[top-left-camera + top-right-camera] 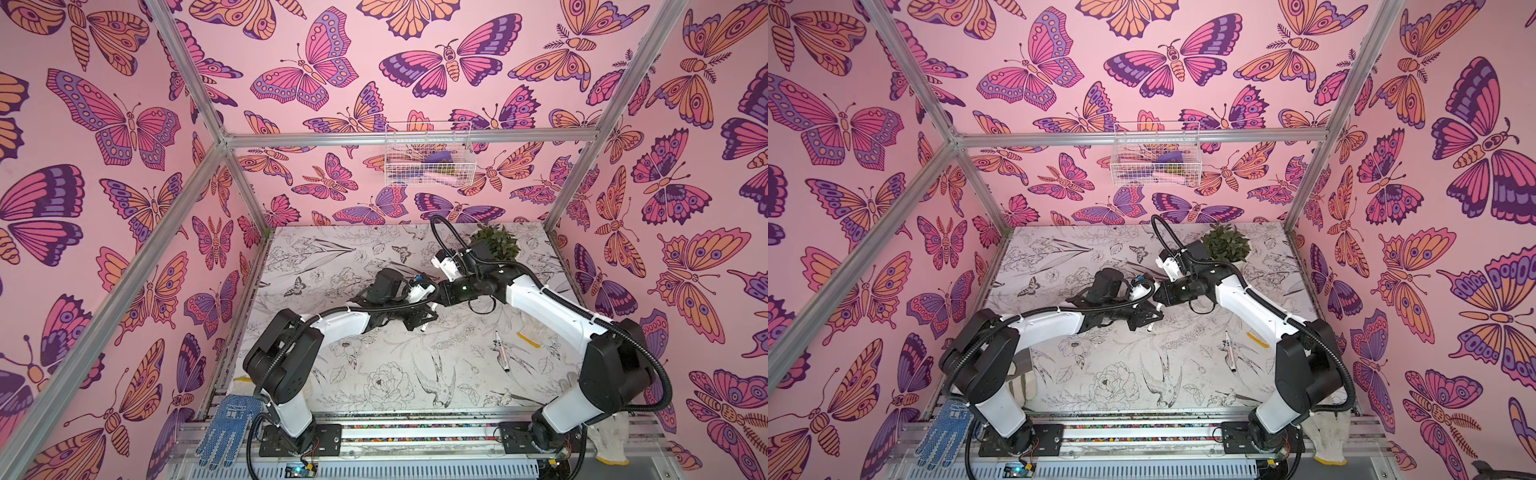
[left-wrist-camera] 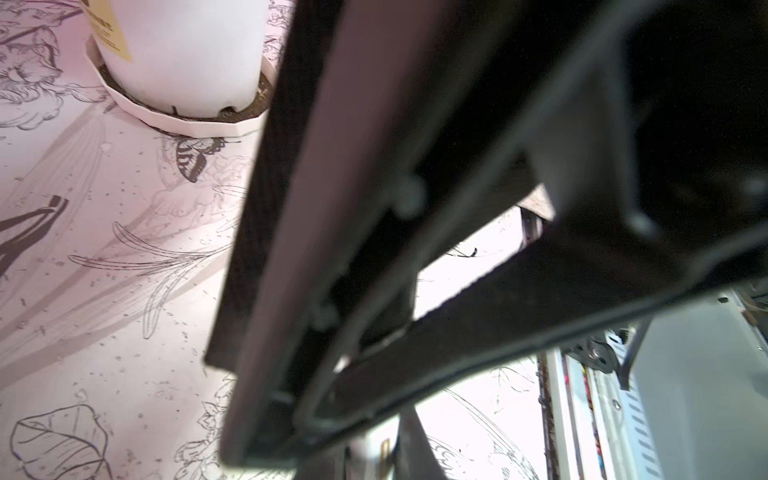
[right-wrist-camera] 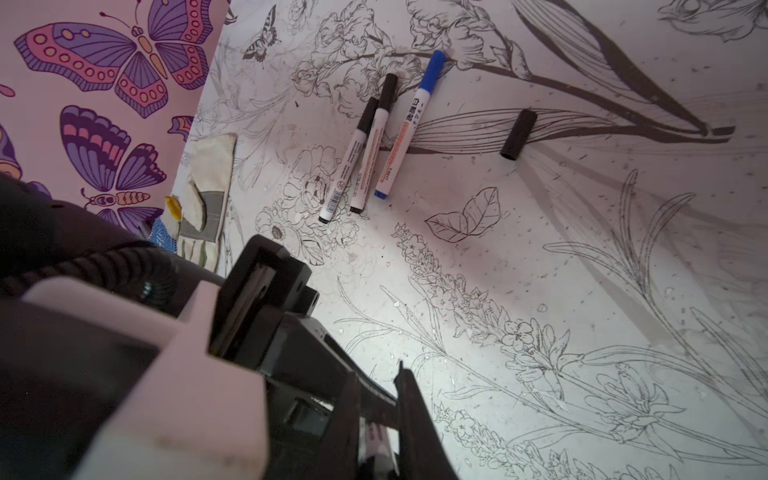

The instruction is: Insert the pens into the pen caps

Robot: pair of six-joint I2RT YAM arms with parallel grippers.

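Observation:
In both top views my two grippers meet over the middle of the table. The left gripper (image 1: 422,319) (image 1: 1148,318) is shut on a white pen (image 1: 428,318) (image 1: 1152,321) that hangs above the table. The right gripper (image 1: 435,300) (image 3: 377,374) is shut at the pen's far end. Between its fingers (image 3: 415,428) I see the white, red-printed barrel (image 3: 376,440) and a dark piece that looks like a black pen cap. Another uncapped pen (image 1: 500,351) (image 1: 1229,351) lies to the right. In the right wrist view three capped pens (image 3: 374,145) lie side by side, next to a loose black cap (image 3: 518,134).
A potted plant (image 1: 496,241) (image 2: 178,62) stands at the back right. A wire basket (image 1: 428,156) hangs on the back wall. A blue glove (image 1: 226,428) and a white glove (image 1: 611,444) lie on the front rail. A yellow-edged glove (image 1: 534,332) lies under the right arm.

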